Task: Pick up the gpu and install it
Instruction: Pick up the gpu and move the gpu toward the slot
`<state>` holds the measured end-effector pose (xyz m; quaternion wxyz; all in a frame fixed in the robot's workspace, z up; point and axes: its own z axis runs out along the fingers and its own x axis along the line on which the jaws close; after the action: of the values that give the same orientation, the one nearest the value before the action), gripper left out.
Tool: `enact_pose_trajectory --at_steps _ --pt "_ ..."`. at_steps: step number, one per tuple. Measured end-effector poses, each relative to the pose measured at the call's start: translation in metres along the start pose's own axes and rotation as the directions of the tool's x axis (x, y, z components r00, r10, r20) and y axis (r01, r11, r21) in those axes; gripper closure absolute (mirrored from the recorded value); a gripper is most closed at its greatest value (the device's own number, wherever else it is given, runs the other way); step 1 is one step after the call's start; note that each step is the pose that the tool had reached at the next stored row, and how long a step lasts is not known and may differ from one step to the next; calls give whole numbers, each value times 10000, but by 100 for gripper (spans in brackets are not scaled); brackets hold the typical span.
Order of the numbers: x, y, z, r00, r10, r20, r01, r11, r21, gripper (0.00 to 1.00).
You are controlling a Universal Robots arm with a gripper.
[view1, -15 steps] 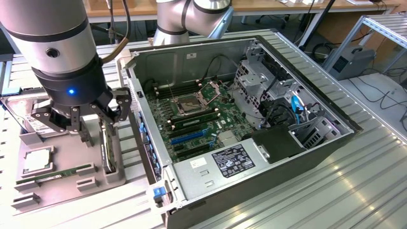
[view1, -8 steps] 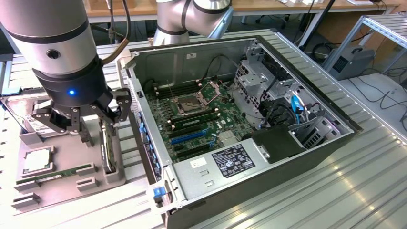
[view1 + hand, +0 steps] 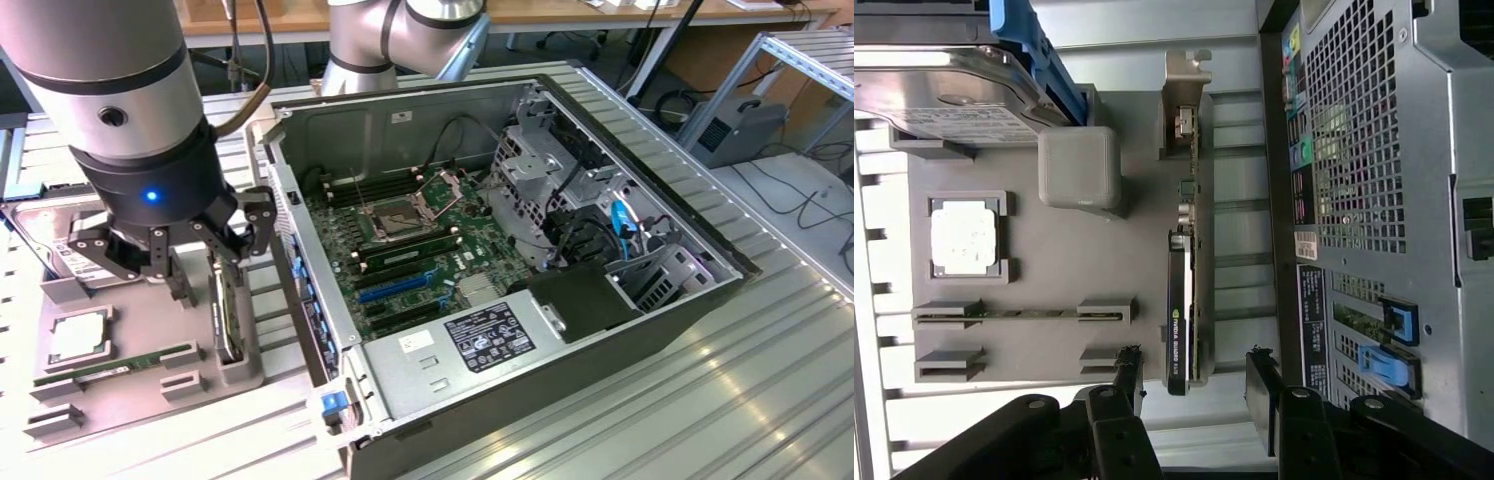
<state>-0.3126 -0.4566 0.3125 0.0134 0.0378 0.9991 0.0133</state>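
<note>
The gpu [image 3: 1182, 300] stands on its long edge in a slot of the grey holder tray [image 3: 1054, 260], black face sideways, silver bracket [image 3: 1184, 100] at its far end. In the exterior view the gpu [image 3: 230, 312] sits at the tray's edge nearest the computer case. My gripper [image 3: 1194, 385] hovers above the card's near end, open, with one fingertip [image 3: 1129, 372] on each side of the card and nothing touching it. From the exterior view the gripper [image 3: 187, 272] hangs just over the tray [image 3: 127, 395], holding nothing.
The open computer case [image 3: 694, 300] lies at the exterior view's right, motherboard [image 3: 414, 250] exposed with blue slots [image 3: 400, 287]. The tray also holds a CPU [image 3: 962, 237], a RAM stick [image 3: 118, 366] and a hard drive [image 3: 944, 100]. The case's perforated rear panel [image 3: 1354, 130] is close beside the gpu.
</note>
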Motion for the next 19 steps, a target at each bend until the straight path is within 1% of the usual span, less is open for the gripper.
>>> enact_pose_trajectory --at_steps 19 --pt "1 -1 42 10000 0 1 0 10000 -1 46"
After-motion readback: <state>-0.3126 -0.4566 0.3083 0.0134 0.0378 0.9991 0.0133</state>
